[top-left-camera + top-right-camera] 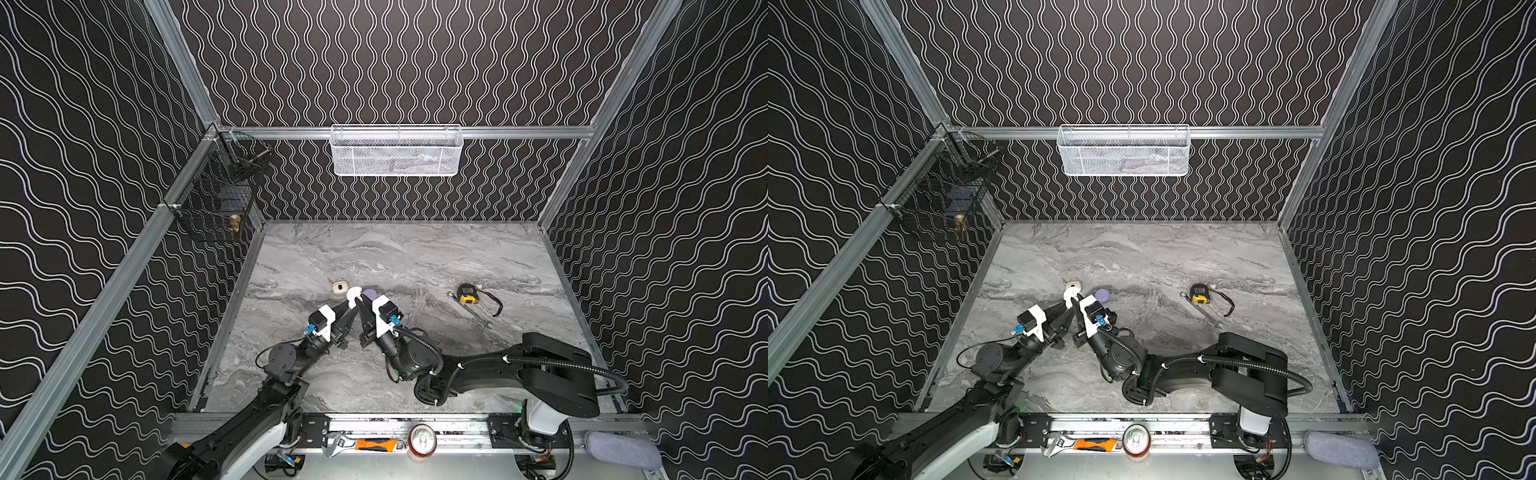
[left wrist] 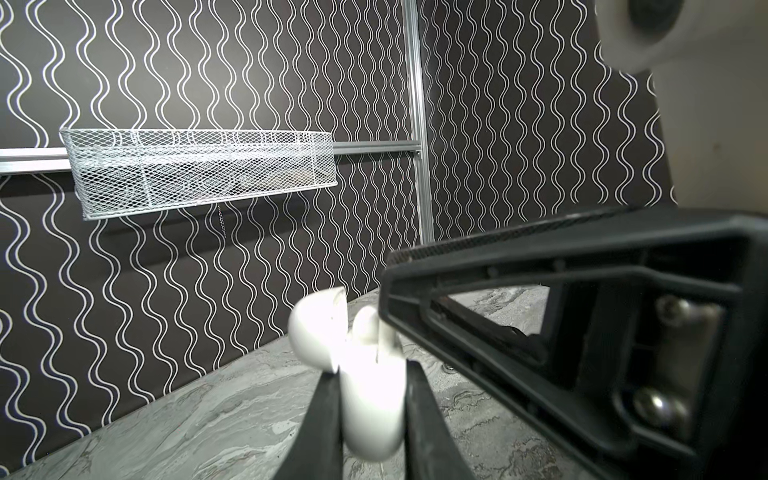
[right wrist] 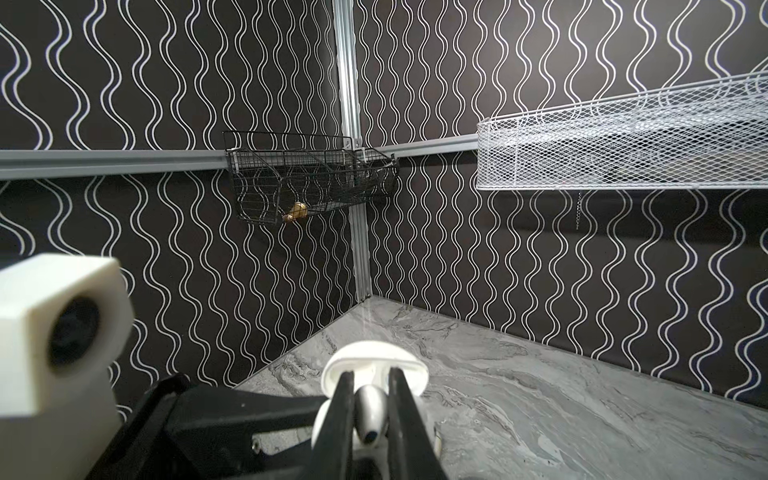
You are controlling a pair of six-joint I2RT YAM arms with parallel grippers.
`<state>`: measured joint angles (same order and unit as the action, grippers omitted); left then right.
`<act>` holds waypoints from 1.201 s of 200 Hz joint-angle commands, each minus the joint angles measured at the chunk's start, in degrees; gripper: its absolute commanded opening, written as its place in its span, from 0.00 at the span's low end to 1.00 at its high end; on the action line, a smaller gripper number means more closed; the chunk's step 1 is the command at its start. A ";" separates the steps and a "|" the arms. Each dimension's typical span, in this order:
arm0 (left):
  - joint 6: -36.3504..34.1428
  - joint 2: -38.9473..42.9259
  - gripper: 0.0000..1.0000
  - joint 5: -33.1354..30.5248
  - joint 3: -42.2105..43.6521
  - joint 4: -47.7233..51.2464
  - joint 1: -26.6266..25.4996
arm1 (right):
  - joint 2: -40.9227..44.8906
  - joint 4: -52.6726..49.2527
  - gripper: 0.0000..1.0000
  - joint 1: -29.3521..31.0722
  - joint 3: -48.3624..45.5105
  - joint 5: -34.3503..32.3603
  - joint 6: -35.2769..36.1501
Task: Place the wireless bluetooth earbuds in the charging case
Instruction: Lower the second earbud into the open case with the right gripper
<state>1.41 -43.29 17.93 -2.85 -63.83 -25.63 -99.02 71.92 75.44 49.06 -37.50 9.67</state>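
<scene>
My left gripper [image 2: 371, 370] is shut on the body of a white charging case [image 2: 372, 399], held above the marble table with its lid [image 2: 318, 328] flipped open. My right gripper [image 3: 371, 376] is shut on a white earbud [image 3: 370, 411] with a short stem, right over the open case [image 3: 374, 365]. The earbud [image 2: 365, 330] sits at the case's mouth; I cannot tell how deep it is. In both top views the two grippers [image 1: 353, 309] [image 1: 358, 301] meet tip to tip at the white case [image 1: 353, 296] [image 1: 1071, 296].
A lilac case [image 1: 369, 296] and a beige case [image 1: 340, 287] lie on the table just behind the grippers. A yellow-black tape measure [image 1: 468, 293] and a wrench [image 1: 473, 309] lie to the right. A white mesh basket [image 1: 395, 151] and a black wire basket [image 1: 220, 195] hang on the walls.
</scene>
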 commanded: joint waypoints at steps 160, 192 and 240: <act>-2.67 1.19 0.00 -0.94 1.10 -4.14 -1.27 | 4.01 -17.52 0.00 0.48 5.12 -4.25 -9.54; -2.70 1.28 0.00 -1.49 1.09 -3.69 -1.39 | 4.07 -17.24 0.00 1.06 4.58 -5.08 -8.93; -2.81 1.70 0.00 -1.54 1.09 -3.10 -1.51 | 4.38 -17.83 0.00 1.56 3.98 -5.29 -9.23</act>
<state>-0.36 -41.87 16.97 -1.45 -63.61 -26.96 -95.02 55.29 76.62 53.34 -42.06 0.64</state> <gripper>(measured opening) 0.197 0.140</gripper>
